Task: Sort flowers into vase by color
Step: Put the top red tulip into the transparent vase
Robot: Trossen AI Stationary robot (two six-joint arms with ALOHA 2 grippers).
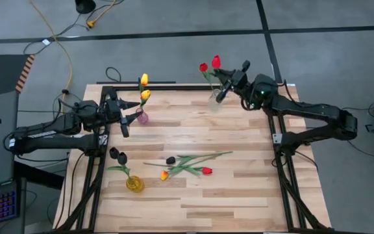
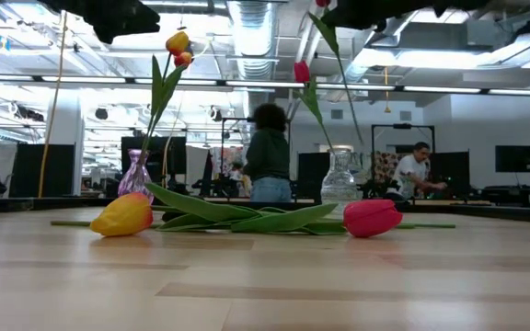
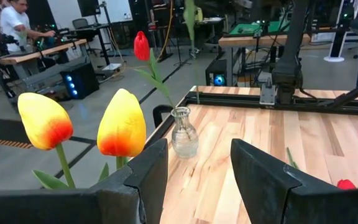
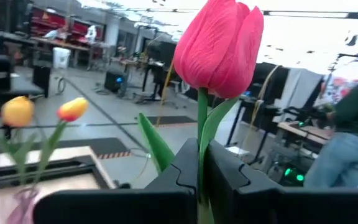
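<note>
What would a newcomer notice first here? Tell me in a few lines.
Probably the red tulip clamped by its stem in the right end effector, above the clear vase at the table's far right, which already holds one red flower. Next, two yellow tulips in the pink vase beside the open left end effector, and three loose flowers lying mid-table.

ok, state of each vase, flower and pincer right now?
Pink vase: upright, two yellow tulips in it.
Clear vase: upright, red tulip in it.
Yellow vase: upright, dark tulips in it.
Held red tulip: upright.
Loose flowers: lying flat mid-table.
Right pincer: shut on held tulip's stem, at clear vase.
Left pincer: open, beside pink vase.
</note>
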